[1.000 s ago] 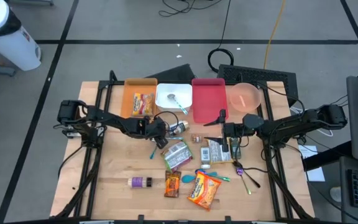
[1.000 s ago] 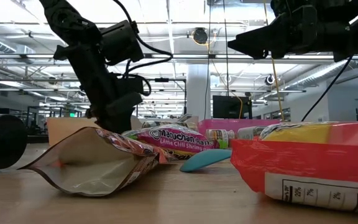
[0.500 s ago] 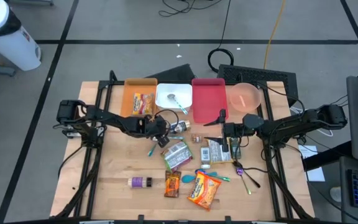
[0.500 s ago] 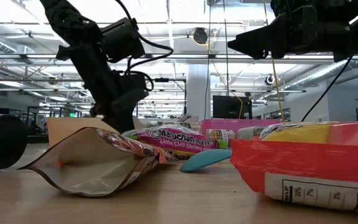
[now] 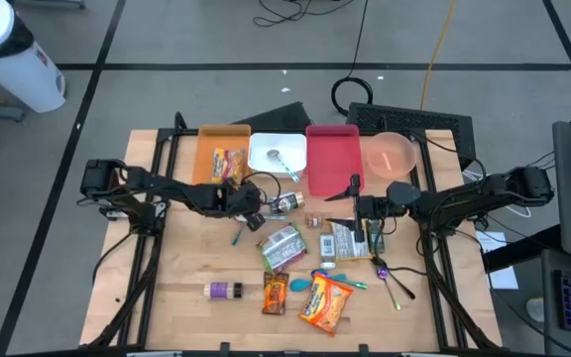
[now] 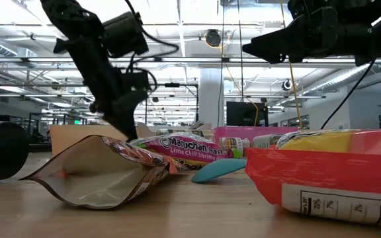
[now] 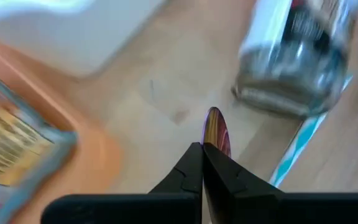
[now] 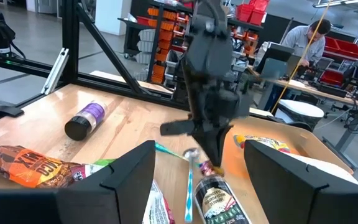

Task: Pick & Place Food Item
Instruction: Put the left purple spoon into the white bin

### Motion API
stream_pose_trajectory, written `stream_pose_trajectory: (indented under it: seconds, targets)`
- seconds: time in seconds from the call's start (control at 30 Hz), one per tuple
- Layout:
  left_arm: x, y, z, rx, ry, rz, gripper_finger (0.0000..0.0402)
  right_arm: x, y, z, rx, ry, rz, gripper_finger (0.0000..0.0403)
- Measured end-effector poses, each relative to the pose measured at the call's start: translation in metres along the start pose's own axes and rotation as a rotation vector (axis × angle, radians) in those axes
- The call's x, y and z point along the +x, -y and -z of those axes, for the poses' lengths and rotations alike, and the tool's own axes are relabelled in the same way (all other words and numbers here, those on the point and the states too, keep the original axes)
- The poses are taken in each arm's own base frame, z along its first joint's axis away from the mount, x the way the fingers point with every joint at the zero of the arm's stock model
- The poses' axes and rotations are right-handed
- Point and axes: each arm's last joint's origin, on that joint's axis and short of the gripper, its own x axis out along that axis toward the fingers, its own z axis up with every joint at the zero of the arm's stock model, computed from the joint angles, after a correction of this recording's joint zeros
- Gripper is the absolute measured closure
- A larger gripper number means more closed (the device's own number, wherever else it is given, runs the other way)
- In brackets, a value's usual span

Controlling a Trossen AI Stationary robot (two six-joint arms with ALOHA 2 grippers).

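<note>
Now that a thin teal-handled utensil (image 7: 215,129) sits pinched in our left gripper (image 7: 202,149), which has just closed beside the spice jar (image 7: 297,56) near the orange tray (image 5: 216,139), we judge it ready to lift, while our right gripper (image 5: 340,208) waits with fingers apart.

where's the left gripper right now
In the high view the left gripper is left of the table's centre, just in front of the orange tray and beside a small glass jar lying on its side, shut on a thin purple-tipped item.
</note>
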Motion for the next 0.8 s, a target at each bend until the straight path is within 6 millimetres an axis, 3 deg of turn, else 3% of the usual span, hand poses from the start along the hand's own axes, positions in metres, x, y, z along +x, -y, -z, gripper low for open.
stream_pose_trajectory:
  seconds: [0.37,0.8]
  targets:
    - [-0.049,0.011,-0.005,0.024,0.229,-0.070,0.0400,0.000,0.001,0.001,0.000,-0.005,0.006,0.0161]
    - [-0.072,0.035,-0.008,0.108,0.482,-0.145,0.0401,0.000,0.001,0.001,0.001,-0.006,0.005,0.0161]
